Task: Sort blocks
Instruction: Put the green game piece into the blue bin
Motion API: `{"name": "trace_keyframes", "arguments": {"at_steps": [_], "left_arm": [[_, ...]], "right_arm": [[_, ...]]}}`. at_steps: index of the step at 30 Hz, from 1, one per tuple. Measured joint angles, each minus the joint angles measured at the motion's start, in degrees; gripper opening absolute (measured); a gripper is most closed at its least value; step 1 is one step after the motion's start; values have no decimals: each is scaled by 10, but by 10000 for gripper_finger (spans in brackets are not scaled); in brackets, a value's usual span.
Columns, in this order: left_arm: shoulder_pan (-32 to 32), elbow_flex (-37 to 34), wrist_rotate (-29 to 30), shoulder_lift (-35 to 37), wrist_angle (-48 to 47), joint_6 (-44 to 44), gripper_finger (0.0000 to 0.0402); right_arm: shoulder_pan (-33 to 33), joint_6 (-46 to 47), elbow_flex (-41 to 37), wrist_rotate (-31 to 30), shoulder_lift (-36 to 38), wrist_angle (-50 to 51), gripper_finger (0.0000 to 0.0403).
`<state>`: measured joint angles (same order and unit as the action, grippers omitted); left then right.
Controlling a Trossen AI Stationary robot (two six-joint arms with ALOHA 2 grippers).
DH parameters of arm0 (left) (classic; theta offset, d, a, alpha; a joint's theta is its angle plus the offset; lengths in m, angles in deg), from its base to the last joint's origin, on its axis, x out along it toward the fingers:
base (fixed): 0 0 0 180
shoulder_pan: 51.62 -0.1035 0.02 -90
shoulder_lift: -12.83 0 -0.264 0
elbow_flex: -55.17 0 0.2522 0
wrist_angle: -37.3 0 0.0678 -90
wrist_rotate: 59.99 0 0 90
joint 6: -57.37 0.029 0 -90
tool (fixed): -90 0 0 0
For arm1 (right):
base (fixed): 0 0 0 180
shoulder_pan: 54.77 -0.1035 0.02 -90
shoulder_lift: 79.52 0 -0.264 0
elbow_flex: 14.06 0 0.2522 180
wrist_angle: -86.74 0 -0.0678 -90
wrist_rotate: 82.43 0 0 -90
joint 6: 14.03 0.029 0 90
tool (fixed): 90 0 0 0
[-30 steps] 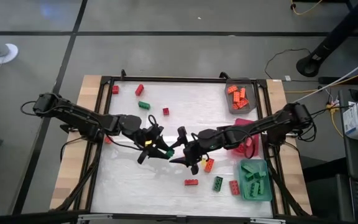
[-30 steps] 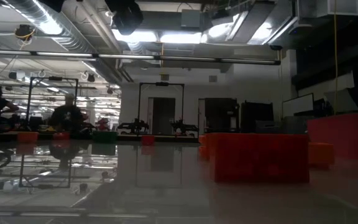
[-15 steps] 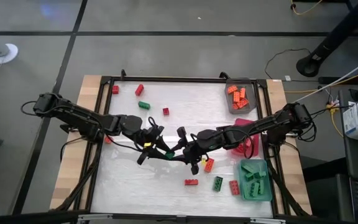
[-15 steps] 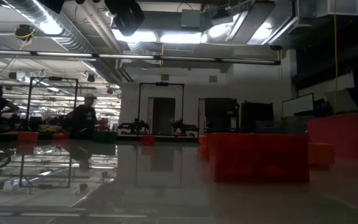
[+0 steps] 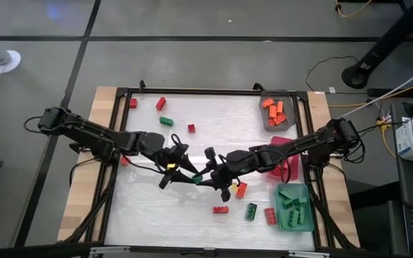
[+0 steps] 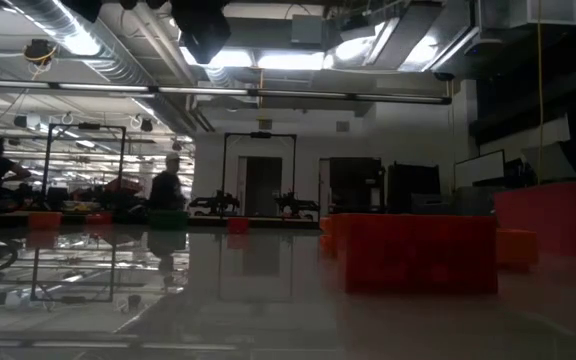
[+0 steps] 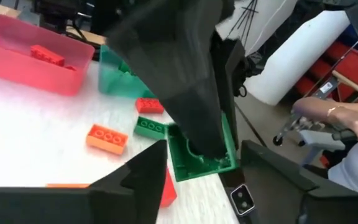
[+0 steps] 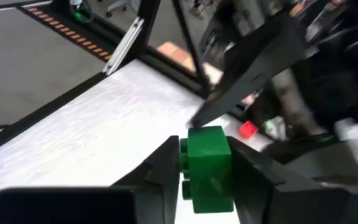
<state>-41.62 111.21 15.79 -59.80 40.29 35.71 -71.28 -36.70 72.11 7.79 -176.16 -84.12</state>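
1. The two arms meet in the middle of the table [image 5: 142, 208].
2. The right pincer [image 8: 207, 171] is shut tight on a green block [image 8: 209, 168]. The block sits between its two dark fingers, up off the table.
3. The left pincer [image 5: 185, 173] is just beside that block, with its fingers spread apart. It holds nothing.
4. In the left wrist view, the green block [image 7: 201, 155] shows between the left fingers, pinched by the other arm's dark finger.
5. More blocks lie on the table near the right pincer: an orange one [image 5: 241, 190], a red one [image 5: 221, 210], a dark green one [image 5: 251, 211] and another red one [image 5: 269, 216].
6. A few blocks lie far off near the back edge, red [image 5: 160, 103] and green [image 5: 165, 121].
7. The grey tray [image 5: 267, 122] holds orange blocks, the teal tray [image 5: 284, 221] holds green ones, and the pink tray [image 7: 17, 62] holds a red one.
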Motion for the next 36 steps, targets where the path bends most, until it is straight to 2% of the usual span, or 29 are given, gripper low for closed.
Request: {"name": "trace_keyframes", "arguments": {"at_steps": [4,9,15,21,26,32,36], "left_arm": [[-3,1,-2,1,-26,0,224],[-6,1,-5,1,-66,11,238],[-7,1,14,1,-137,40,239],[-6,1,59,-18,-143,16,239],[-6,1,60,-42,-143,24,239],[-6,1,60,-69,-137,25,239],[-3,1,60,-89,-121,23,239]], "right_arm": [[0,23,-1,0,-1,28,99],[0,73,-1,0,-1,106,111],[-1,190,0,0,36,293,107],[-10,356,0,34,74,482,105],[-67,480,0,55,80,624,114],[-167,622,1,51,81,719,106],[-231,734,1,21,77,765,111]]}}
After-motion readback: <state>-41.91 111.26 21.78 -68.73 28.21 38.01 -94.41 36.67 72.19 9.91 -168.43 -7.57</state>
